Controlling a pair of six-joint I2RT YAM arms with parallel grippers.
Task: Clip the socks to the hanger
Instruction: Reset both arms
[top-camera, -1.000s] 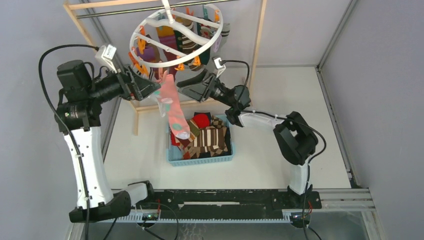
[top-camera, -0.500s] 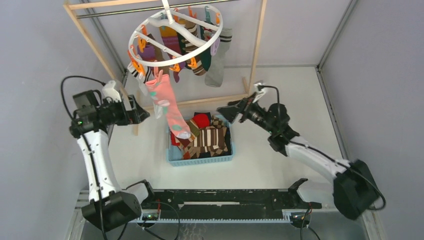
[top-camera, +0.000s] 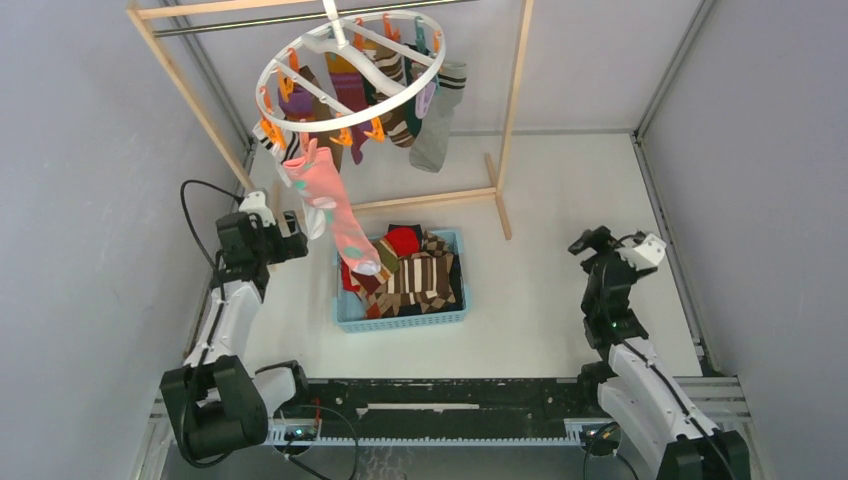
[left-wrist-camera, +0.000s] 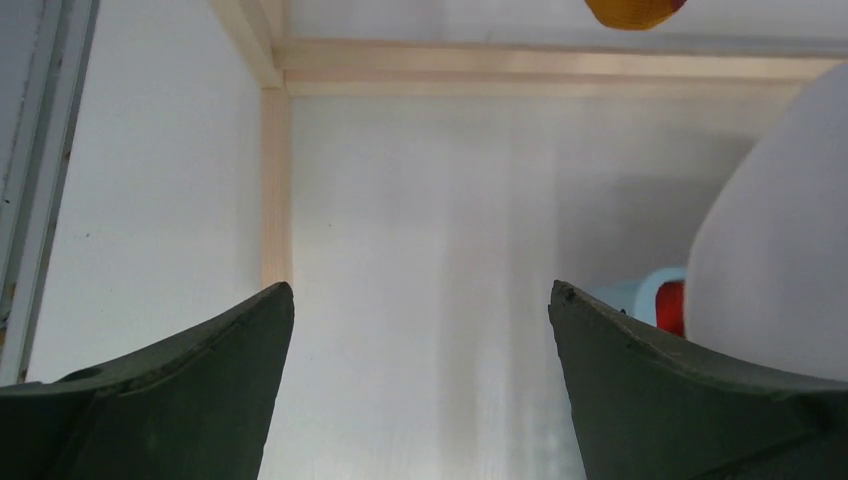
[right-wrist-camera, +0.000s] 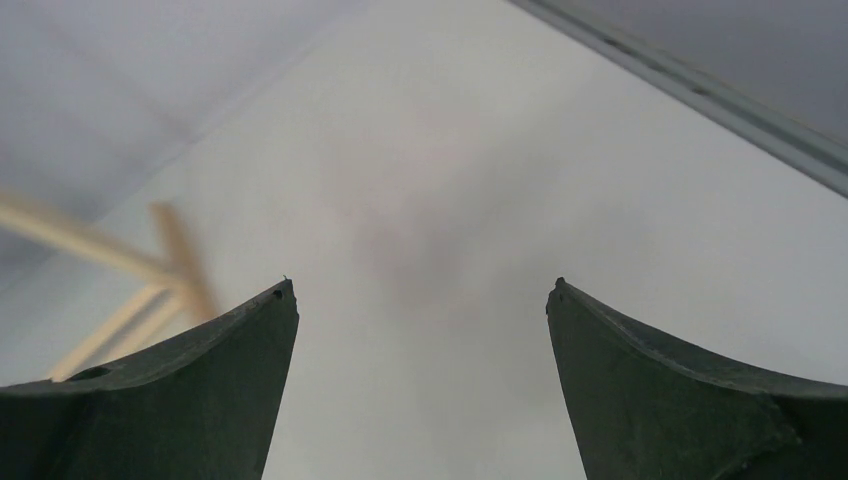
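Observation:
The white round hanger (top-camera: 338, 42) hangs from the rack's top bar, with several socks clipped under it. A pink spotted sock (top-camera: 335, 210) dangles from an orange clip at its front left, its toe reaching the basket. More socks (top-camera: 415, 275), brown striped and red, lie piled in the blue basket (top-camera: 400, 322). My left gripper (top-camera: 295, 245) (left-wrist-camera: 420, 290) is low, left of the basket, open and empty. A pale blurred sock end (left-wrist-camera: 770, 260) fills the right of its wrist view. My right gripper (top-camera: 585, 240) (right-wrist-camera: 420, 285) is far right, open and empty over bare table.
The light wooden rack frame (top-camera: 505, 110) stands behind the basket, and its base bar (left-wrist-camera: 275, 180) lies ahead of the left fingers. An orange sock toe shows at the top of the left wrist view. A metal rail (right-wrist-camera: 700, 95) borders the table on the right.
Both arms have dropped away from the hanger and folded back, the left to the left side and the right to the far right. The pink sock stays hanging from its clip.

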